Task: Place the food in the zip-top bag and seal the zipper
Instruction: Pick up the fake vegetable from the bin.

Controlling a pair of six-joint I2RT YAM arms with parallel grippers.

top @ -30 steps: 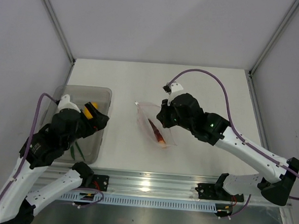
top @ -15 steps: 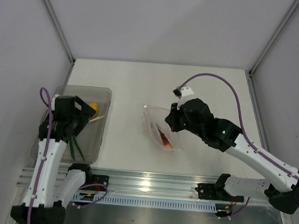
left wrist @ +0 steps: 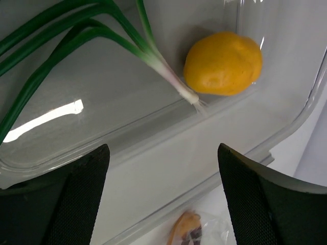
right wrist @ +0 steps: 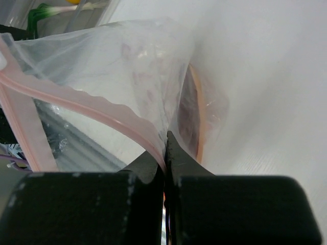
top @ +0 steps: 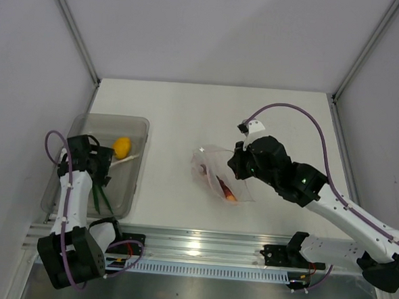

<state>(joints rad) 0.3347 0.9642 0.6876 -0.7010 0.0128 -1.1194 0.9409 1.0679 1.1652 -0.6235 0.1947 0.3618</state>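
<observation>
Clear bag (top: 219,180) centre frame on desk (top: 188,108), orange piece (top: 229,196) inside; right tool (right wrist: 166,149) pinching pink strip (right wrist: 97,115). Left tool (left wrist: 162,168) spread, empty, over bin (left wrist: 163,130). Filling step; next: grasp lemon (left wrist: 223,63), carry to bag mouth.

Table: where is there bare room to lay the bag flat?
Bare table across the far half, beyond bin and bag, plus the strip between them. Crowded: the bin, holding lemon and green stems, left gripper over it.
</observation>
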